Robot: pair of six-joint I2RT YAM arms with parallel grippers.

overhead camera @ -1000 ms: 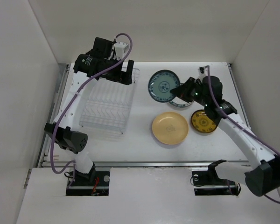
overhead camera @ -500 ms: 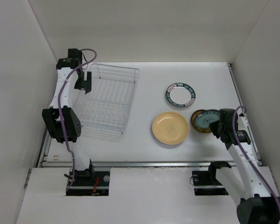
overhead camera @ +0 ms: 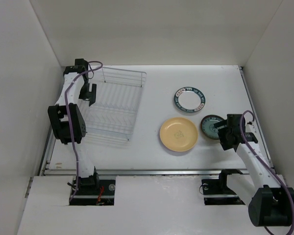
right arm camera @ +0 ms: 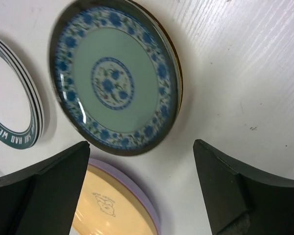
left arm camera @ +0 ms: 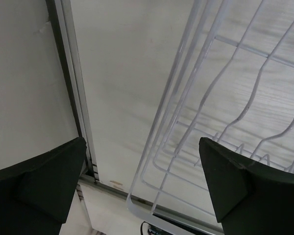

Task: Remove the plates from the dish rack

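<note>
The dish rack (overhead camera: 112, 105) is a white wire rack on the left of the table, with no plates in it. My left gripper (overhead camera: 90, 91) hangs open at the rack's far left side; its wires (left arm camera: 186, 98) run between the fingers. The teal patterned plate (overhead camera: 210, 126) lies flat on a brown-gold plate, whose rim (right arm camera: 179, 73) just shows. My right gripper (overhead camera: 221, 131) is open just beside it, holding nothing. In the right wrist view the teal plate (right arm camera: 115, 78) lies beyond the open right gripper (right arm camera: 141, 147).
A yellow plate (overhead camera: 179, 134) sits on a lavender plate, whose rim (right arm camera: 149, 208) peeks out. A white plate with a dark teal rim (overhead camera: 189, 100) lies farther back. White walls enclose the table on three sides.
My right gripper carried the teal plate from the middle onto the brown-gold plate, then opened and let it go. The left arm swung from the rack's far end to its left side.
</note>
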